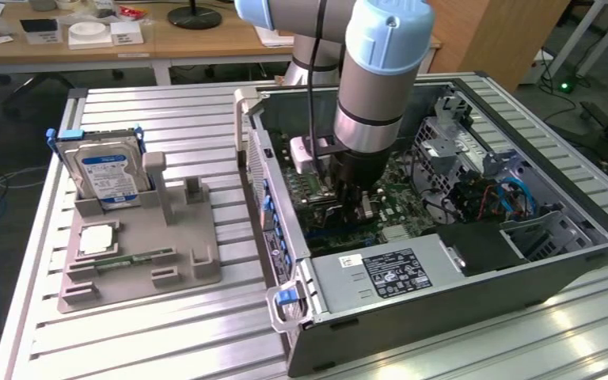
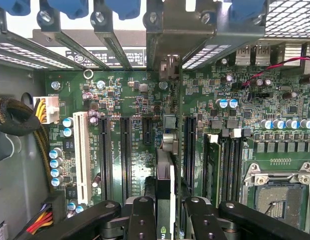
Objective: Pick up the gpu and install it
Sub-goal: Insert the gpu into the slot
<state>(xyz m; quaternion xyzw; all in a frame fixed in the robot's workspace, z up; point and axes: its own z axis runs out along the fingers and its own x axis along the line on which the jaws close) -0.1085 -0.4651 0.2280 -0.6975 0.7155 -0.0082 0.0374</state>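
Note:
My gripper is down inside the open computer case, just above the green motherboard. It is shut on the gpu, a thin dark card seen edge-on between the two black fingers. The card stands upright along an expansion slot, between the black slots on either side. Its grey metal end bracket reaches the case's rear slot openings. In the exterior view the gripper hangs over the middle of the board, and the card is mostly hidden behind it.
A grey fixture tray sits at the exterior view's left, holding the silver hard drive with a blue label, a narrow green memory stick and a processor chip. The power supply, drive cage and cables crowd the case.

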